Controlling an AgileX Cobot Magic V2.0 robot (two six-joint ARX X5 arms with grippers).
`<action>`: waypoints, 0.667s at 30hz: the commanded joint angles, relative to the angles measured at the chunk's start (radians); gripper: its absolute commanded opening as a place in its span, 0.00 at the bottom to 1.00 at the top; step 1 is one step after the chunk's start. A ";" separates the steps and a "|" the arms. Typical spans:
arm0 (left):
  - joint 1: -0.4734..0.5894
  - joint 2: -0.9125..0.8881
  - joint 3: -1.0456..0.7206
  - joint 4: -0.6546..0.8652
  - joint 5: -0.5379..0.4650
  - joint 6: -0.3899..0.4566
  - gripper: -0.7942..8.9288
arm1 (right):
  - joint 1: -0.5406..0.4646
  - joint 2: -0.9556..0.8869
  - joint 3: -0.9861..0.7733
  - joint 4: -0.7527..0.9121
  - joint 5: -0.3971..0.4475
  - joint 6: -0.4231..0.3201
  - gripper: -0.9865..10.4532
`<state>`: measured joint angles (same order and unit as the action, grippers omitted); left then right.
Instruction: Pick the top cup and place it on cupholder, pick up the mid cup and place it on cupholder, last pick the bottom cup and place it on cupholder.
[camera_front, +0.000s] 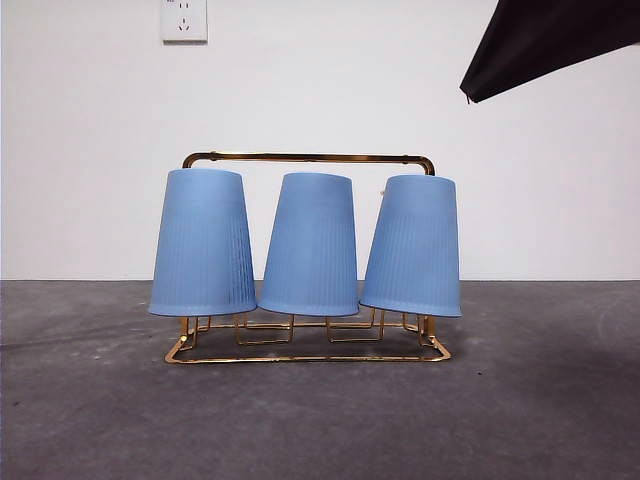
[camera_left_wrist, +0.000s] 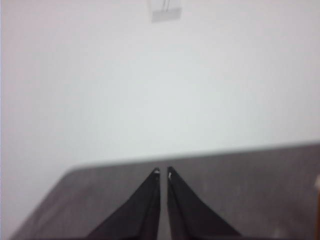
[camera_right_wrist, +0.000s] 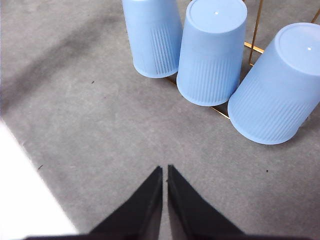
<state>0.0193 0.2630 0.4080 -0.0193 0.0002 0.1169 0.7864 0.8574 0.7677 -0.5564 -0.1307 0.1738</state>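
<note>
Three blue ribbed cups hang upside down on the gold wire cupholder (camera_front: 310, 157): one on the left (camera_front: 203, 243), one in the middle (camera_front: 311, 245), one on the right (camera_front: 413, 246). The right wrist view looks down on the same cups (camera_right_wrist: 212, 50) and a bit of the cupholder (camera_right_wrist: 255, 31). My right gripper (camera_right_wrist: 164, 170) hovers shut and empty above the grey table in front of them; its arm shows as a black tip (camera_front: 540, 40) at the top right of the front view. My left gripper (camera_left_wrist: 162, 173) is shut, holds nothing, and faces the white wall away from the rack.
The grey table (camera_front: 320, 420) stretches around the rack. A white wall with an outlet (camera_front: 184, 20) stands behind. In the right wrist view the table's edge (camera_right_wrist: 30, 165) runs close to the gripper.
</note>
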 joint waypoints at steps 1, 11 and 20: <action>0.017 -0.071 -0.103 0.016 -0.001 -0.007 0.10 | 0.011 0.003 0.006 0.010 0.001 0.009 0.10; 0.021 -0.221 -0.298 -0.111 -0.001 -0.031 0.10 | 0.011 0.003 0.006 0.010 0.001 0.009 0.10; 0.021 -0.260 -0.368 -0.147 -0.001 -0.031 0.10 | 0.011 0.003 0.006 0.011 0.000 0.009 0.10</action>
<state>0.0372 0.0036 0.0429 -0.1764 -0.0006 0.0898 0.7864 0.8570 0.7677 -0.5564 -0.1310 0.1741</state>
